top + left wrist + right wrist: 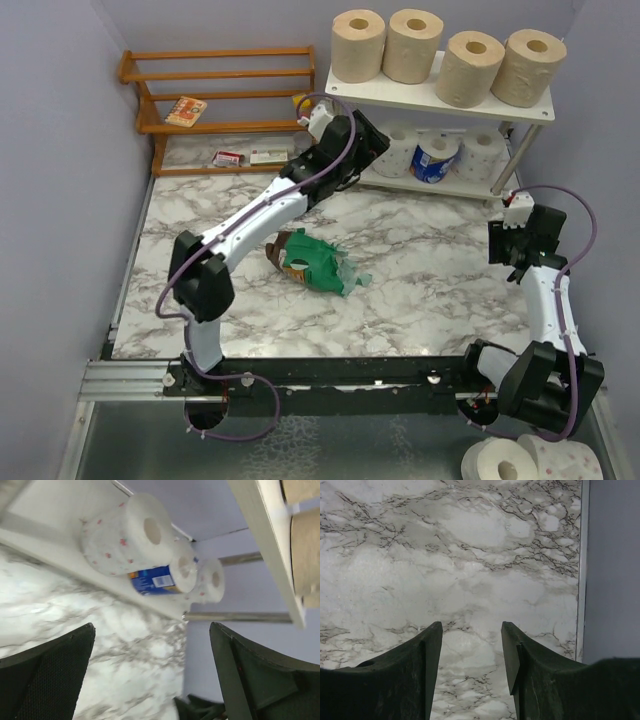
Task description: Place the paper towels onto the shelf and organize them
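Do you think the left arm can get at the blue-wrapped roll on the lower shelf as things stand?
Not easily: the left claw hangs open facing the lower tier, but the leftmost white roll is partly between it and the blue-wrapped roll, and white rolls crowd both sides.

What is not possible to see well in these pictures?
Top view: leftmost lower-tier roll, partly behind the left end effector.
Top view: two rolls at the near right corner, cut off by the bottom edge.
Left wrist view: blue-wrapped roll, print blurred.
Top view: packets on the wooden rack, print too small.
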